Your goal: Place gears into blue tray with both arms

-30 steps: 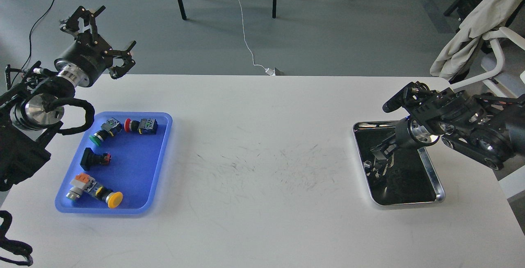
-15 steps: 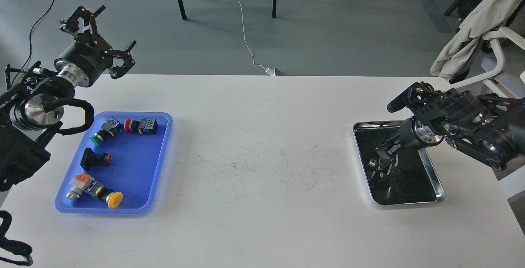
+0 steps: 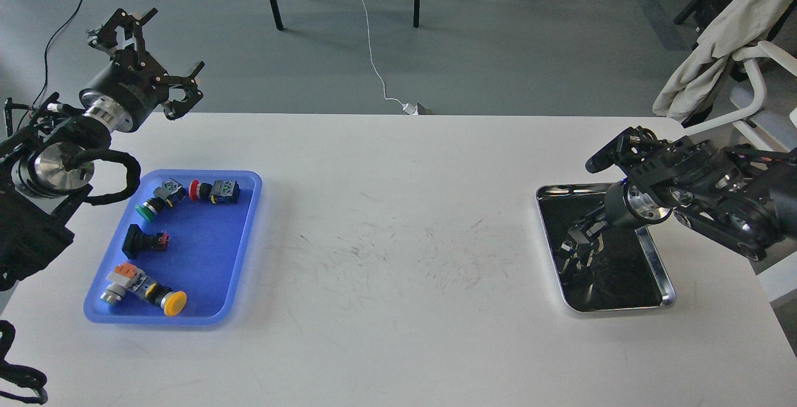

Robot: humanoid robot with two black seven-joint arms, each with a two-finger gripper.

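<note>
The blue tray (image 3: pixel 205 257) lies at the table's left and holds several push-button switches. My left gripper (image 3: pixel 152 61) is raised beyond the table's far left corner, above and behind the tray, its fingers spread open with nothing between them. Over at the right, my right gripper (image 3: pixel 576 246) reaches down into the shiny steel tray (image 3: pixel 665 273). Its dark fingers blend with the tray's dark inside, so their state is unclear. Whether there are gears cannot be made out against that dark inside.
A white table (image 3: pixel 398 307) carries both trays. In the blue tray lie a green-headed switch (image 3: pixel 149 206), a red-headed switch (image 3: pixel 215 191), a black square-headed switch (image 3: pixel 143 240) and a yellow-headed switch (image 3: pixel 146 290). A chair with a beige cloth (image 3: pixel 716 33) stands at the back right.
My right arm shifted slightly right and its gripper moved a little inside the steel tray. My left gripper stayed where it was.
</note>
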